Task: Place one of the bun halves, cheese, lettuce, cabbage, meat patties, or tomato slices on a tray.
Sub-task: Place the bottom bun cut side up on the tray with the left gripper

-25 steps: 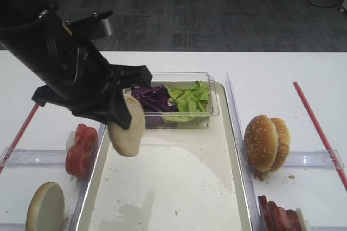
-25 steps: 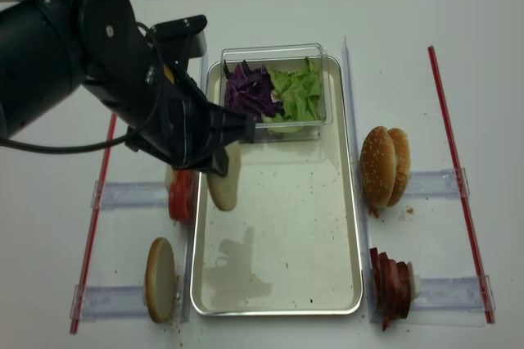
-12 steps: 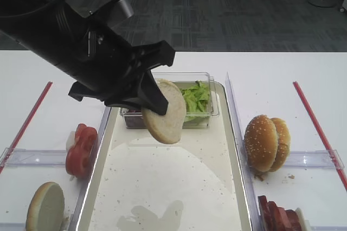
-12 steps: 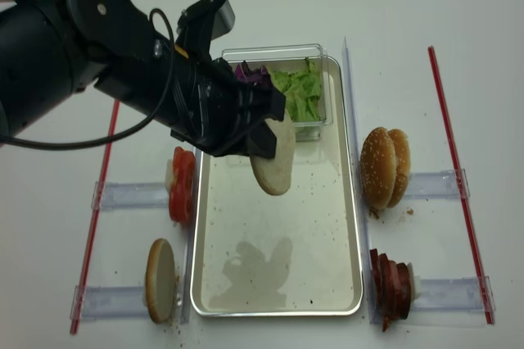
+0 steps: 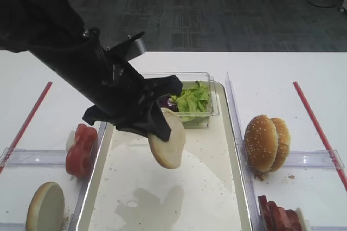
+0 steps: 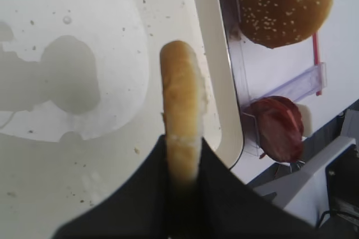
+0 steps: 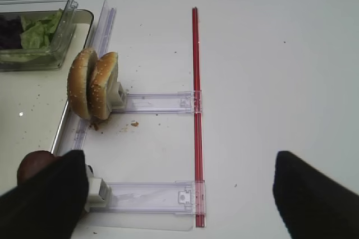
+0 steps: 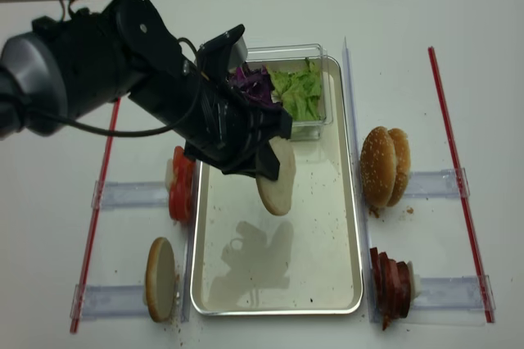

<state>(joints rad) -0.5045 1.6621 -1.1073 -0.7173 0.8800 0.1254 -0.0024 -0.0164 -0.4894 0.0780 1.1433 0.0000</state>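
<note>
My left gripper (image 5: 156, 125) is shut on a thin pale bun half (image 5: 167, 140), holding it on edge in the air over the middle of the cream speckled tray (image 5: 209, 193). In the left wrist view the bun half (image 6: 182, 99) stands upright between the dark fingers (image 6: 140, 194), with the tray (image 6: 84, 138) below. From the other high view the bun half (image 8: 277, 179) hangs under the left gripper (image 8: 260, 162), its shadow on the tray (image 8: 315, 242). My right gripper (image 7: 179, 194) stands open over the white table, right of the tray.
A clear box of lettuce (image 8: 296, 91) and cabbage (image 8: 250, 85) sits at the tray's far end. Tomato slices (image 8: 182, 187) and another bun half (image 8: 160, 278) stand left of the tray. Sesame buns (image 8: 385, 166) and meat patties (image 8: 393, 285) stand on its right. Red strips (image 8: 449, 144) border the area.
The left arm has carried the bun half from the tray's left edge rightward over its middle, then a little lower. Its shadow now falls on the tray floor.
</note>
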